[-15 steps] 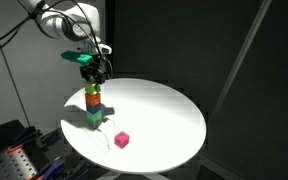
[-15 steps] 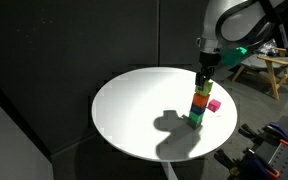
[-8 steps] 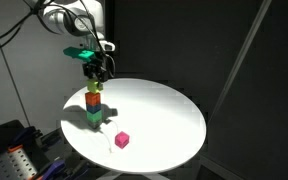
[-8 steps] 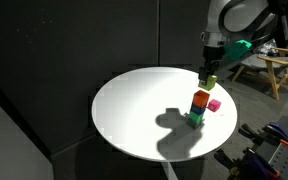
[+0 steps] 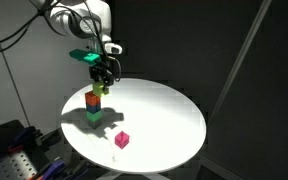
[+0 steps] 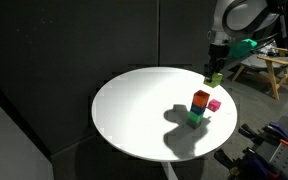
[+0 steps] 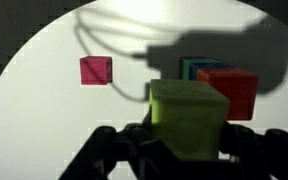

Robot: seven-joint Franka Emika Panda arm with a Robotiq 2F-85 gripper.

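Note:
My gripper (image 5: pixel 102 80) is shut on a yellow-green cube (image 7: pixel 188 118) and holds it in the air, above and a little to the side of a short stack of cubes (image 5: pixel 92 108). The same yellow-green cube (image 6: pixel 214 78) shows in both exterior views. The stack (image 6: pixel 199 107) has an orange-red cube (image 7: pixel 230 90) on top, with blue and green ones under it. A pink cube (image 5: pixel 122 139) lies alone on the round white table (image 5: pixel 174 120); in the wrist view the pink cube (image 7: pixel 95 70) sits at the upper left.
The white table (image 6: pixel 134 115) stands against black walls. A wooden armchair (image 6: pixel 264 70) and blue equipment (image 6: pixel 284 135) sit beyond the table edge. Cluttered gear (image 5: pixel 9 150) lies on a metal board beside the table.
The gripper has lifted the yellow-green cube off the top of the stack and carried it up and slightly sideways; the stack is one cube shorter.

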